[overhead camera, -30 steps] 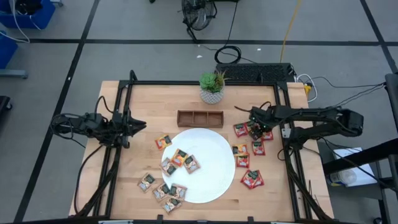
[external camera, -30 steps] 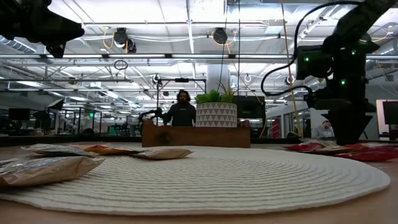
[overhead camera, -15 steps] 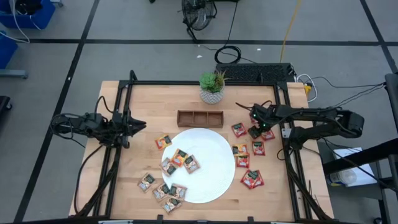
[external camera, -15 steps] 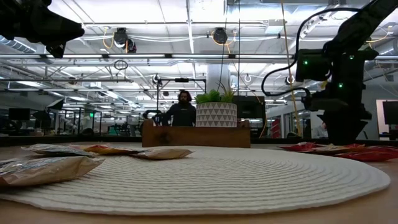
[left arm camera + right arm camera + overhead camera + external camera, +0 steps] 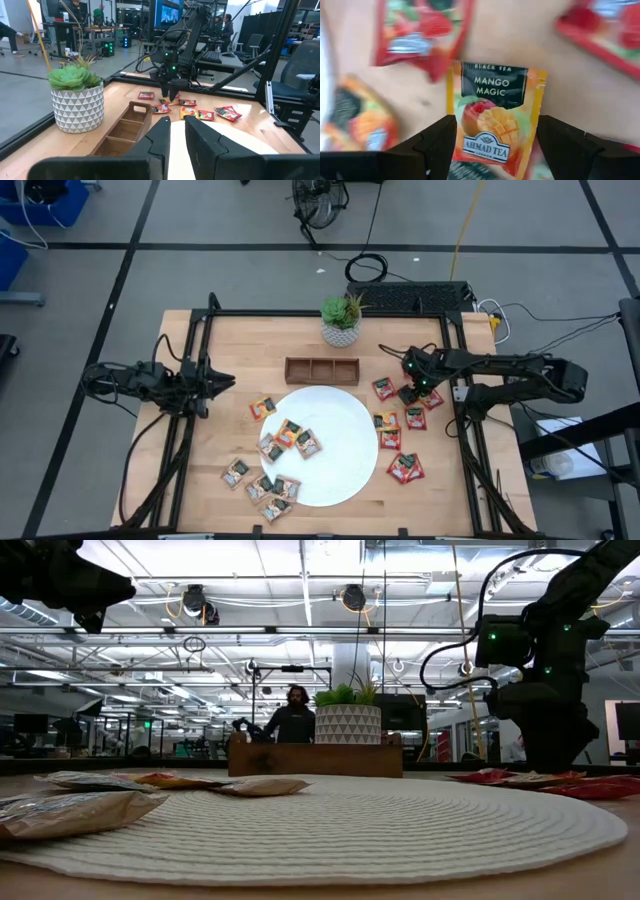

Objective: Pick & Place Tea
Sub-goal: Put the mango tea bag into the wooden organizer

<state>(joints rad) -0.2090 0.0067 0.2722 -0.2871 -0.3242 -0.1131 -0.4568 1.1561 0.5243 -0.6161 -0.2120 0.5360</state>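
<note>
Sachets [image 5: 415, 37] around the mango one blurred, cut off; prob. red.

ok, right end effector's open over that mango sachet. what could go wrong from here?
1. The mango sachet lies flat among crowded red sachets, so the right end effector might pinch a neighbour too.
2. A flat packet gives little edge; the fingers may slide off it.

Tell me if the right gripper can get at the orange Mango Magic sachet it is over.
Probably yes. The right gripper is open, its fingers flanking the Mango Magic sachet, which lies flat on the table with nothing on top. Red sachets lie close by.
</note>
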